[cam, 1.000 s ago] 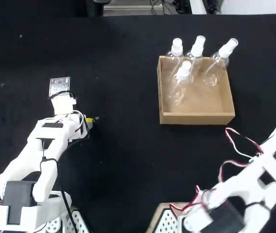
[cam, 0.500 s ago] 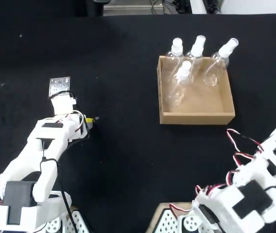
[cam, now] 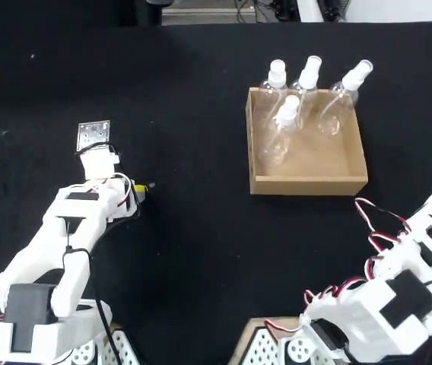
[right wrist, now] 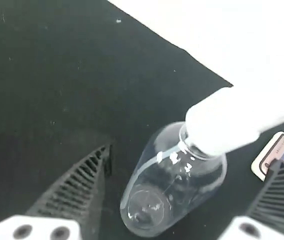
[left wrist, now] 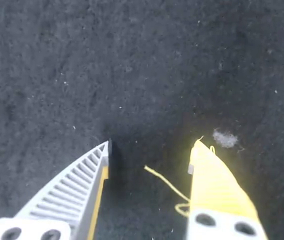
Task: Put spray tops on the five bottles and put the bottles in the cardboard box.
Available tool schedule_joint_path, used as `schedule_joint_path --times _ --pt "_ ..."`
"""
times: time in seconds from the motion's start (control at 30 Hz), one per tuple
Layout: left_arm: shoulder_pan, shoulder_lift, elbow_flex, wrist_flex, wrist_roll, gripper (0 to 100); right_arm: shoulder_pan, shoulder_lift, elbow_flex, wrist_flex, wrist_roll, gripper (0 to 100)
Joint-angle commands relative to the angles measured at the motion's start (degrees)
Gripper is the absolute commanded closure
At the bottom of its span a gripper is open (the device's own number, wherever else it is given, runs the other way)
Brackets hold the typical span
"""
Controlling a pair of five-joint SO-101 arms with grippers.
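The right tool (right wrist: 192, 160) is opened wide, and a clear bottle (right wrist: 167, 195) sits btw. its two fingers. There is a gap on each side of the bottle, so the fingers do not seem to touch it (the tool is around it, not clamped on it). This bottle already has a white spray top (right wrist: 227, 125) on its neck, and it rests on the black worktop (cam: 201, 91) near the edge.

The left tool (left wrist: 149, 155) is opened approx. halfway and holds nothing. Its tips hang just over the bare worktop, w/ a loose yellow thread (left wrist: 164, 182) sticking out btw. them and a bit of lint (left wrist: 225, 138) near the yellow finger.

In the high view the cardboard box (cam: 307, 185) lies on the far right part of the worktop, well apart from both arms. One capped bottle (cam: 281, 133) is inside it toward the left side. Three more capped bottles (cam: 309, 76) are along the far wall of the box, their white tops showing above the rim. The right arm (cam: 398, 304) is at the near right corner, the left arm (cam: 71, 228) at the near left.
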Motion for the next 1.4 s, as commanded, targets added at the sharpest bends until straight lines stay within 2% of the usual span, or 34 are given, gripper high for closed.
schedule_joint_path --times 0.0,0.47,0.6,1.03,1.23,1.37 --pt "1.3 -1.6 -0.5 -1.0 -0.6 75 -0.8 0.7 -3.6 -1.7 -0.9 58.5" --pt "1.3 -1.6 -0.6 -1.0 -0.6 75 -0.7 3.8 -5.6 -1.8 -1.0 58.5" --pt "1.3 -1.6 -0.6 -1.0 -0.6 75 -0.6 3.9 -5.4 -3.4 -4.1 58.5" --pt "1.3 -1.6 -0.6 -1.0 -0.6 75 -0.6 3.9 -5.2 -4.5 -4.5 59.0" --pt "1.3 -1.6 -0.6 -1.0 -0.6 75 -0.4 3.9 -5.0 -4.5 -4.6 80.2" --pt "1.3 -1.6 -0.6 -1.0 -0.6 75 -0.2 3.9 -5.0 -4.5 -4.6 78.5"
